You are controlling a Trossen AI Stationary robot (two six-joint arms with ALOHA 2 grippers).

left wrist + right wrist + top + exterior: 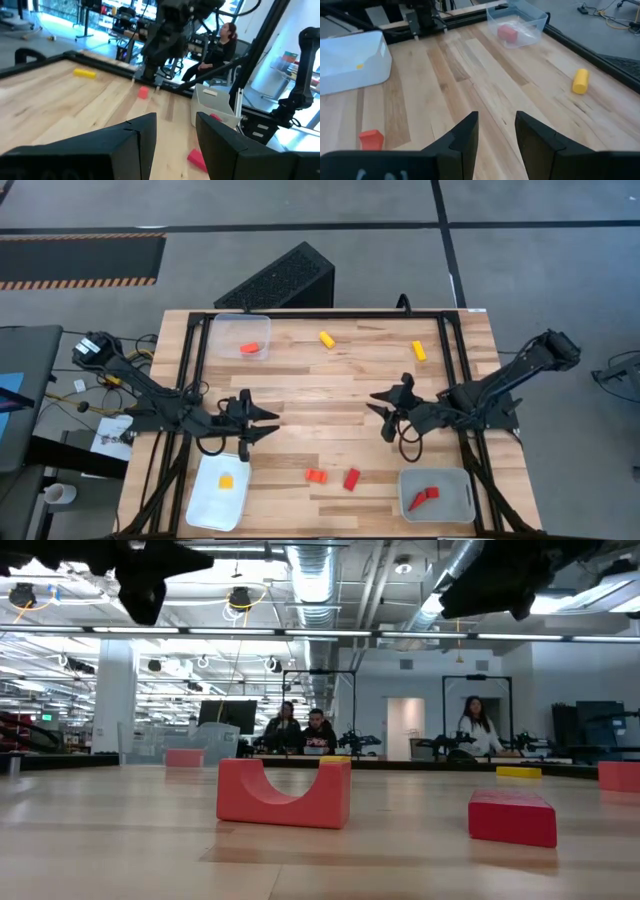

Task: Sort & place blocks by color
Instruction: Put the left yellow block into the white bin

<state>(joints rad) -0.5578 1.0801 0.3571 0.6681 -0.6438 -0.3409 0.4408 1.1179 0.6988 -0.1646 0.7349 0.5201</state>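
Blocks are seen scattered about the wooden table (330, 385) in the high view. Three trays are set at its corners, apparently one per colour: the clear tray (241, 337) holds a red block (250, 348), the white tray (219, 492) a yellow one (226, 480), the grey tray (437, 494) two red pieces (423, 498). Unsorted on the table are two yellow blocks (327, 338), (419, 351) at the far side, and an orange block (316, 475) and a red block (351, 479) near the front edge. The left gripper (262, 421) and right gripper (383, 408) are both held open and empty above the table's middle, presumably poised between picks.

In the low view, a red arch block (284, 793) and a red bar (512, 816) rest on the table, untouched.

In the left wrist view, the parted fingers (142, 135) are aimed across the table towards the grey tray.

In the right wrist view, the spread fingers (462, 135) face the clear and white trays.
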